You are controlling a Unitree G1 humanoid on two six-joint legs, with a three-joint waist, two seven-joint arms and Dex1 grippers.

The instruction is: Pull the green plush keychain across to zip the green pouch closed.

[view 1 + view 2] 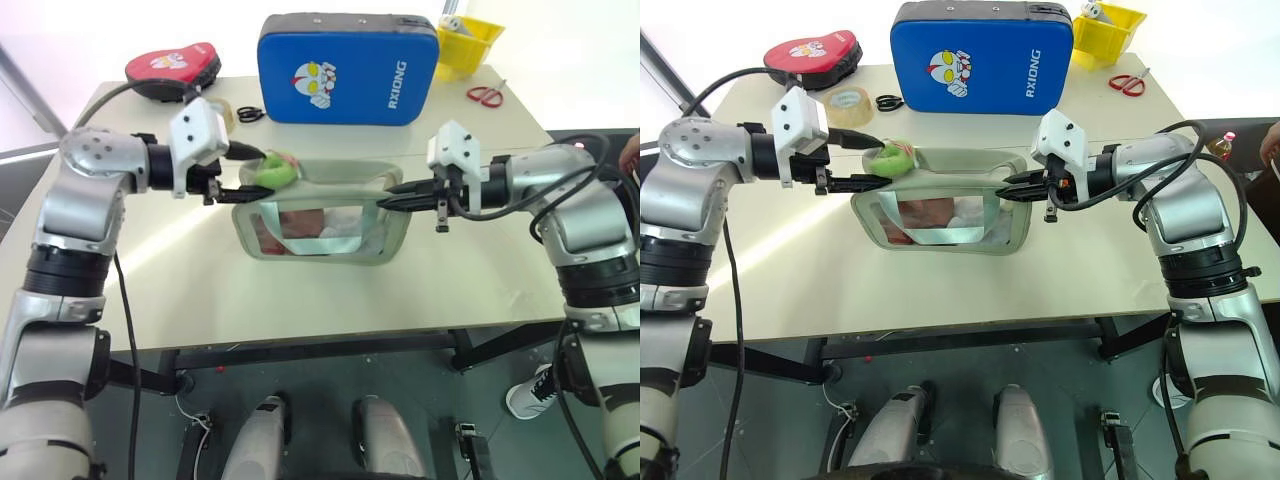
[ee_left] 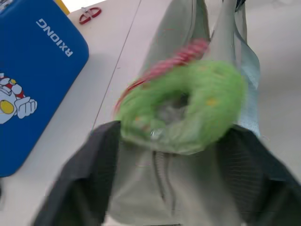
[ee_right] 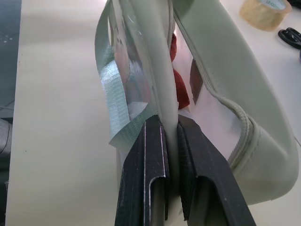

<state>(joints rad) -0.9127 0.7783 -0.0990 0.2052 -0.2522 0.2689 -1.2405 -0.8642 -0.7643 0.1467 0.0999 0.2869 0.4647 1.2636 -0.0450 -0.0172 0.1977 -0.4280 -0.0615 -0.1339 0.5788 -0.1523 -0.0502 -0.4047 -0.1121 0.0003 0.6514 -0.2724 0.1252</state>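
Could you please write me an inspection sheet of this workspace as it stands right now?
Surface: pale table, bare along its near edge.
Job's things: green pouch held up between the arms, its top gaping open; green plush keychain at its left end.
Clutter: blue pad, red pad, tape roll, black scissors, red scissors, yellow bin.
Grippers: left gripper open around the keychain; right gripper shut on the pouch's right end.
Cables: black cables loop along both arms.
Surroundings: a person's shoe on the floor.
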